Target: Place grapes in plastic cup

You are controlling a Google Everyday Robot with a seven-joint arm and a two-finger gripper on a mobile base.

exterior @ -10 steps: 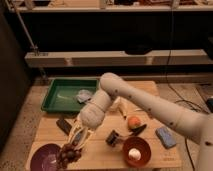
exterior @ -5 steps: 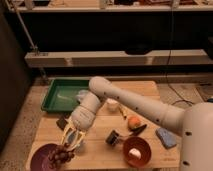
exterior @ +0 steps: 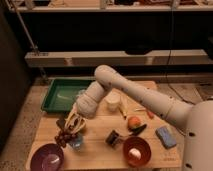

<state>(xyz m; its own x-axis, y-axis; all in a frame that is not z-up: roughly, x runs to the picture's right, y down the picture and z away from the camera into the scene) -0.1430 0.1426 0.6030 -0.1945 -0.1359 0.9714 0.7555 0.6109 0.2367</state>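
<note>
The grapes [exterior: 63,136] are a dark reddish-purple bunch of small round ones. They're dangling from the tool [exterior: 73,124], which is clamped shut on the top of the bunch, over the front-left part of the desk [exterior: 95,155]. The bunch hangs down and a bit to the left, and looks like it's off the wood. The cup [exterior: 77,143] is a small, pale blue, see-through plastic one, standing upright on the desk just right of the grapes and right under the tool. Can't tell if grapes and cup actually touch.
</note>
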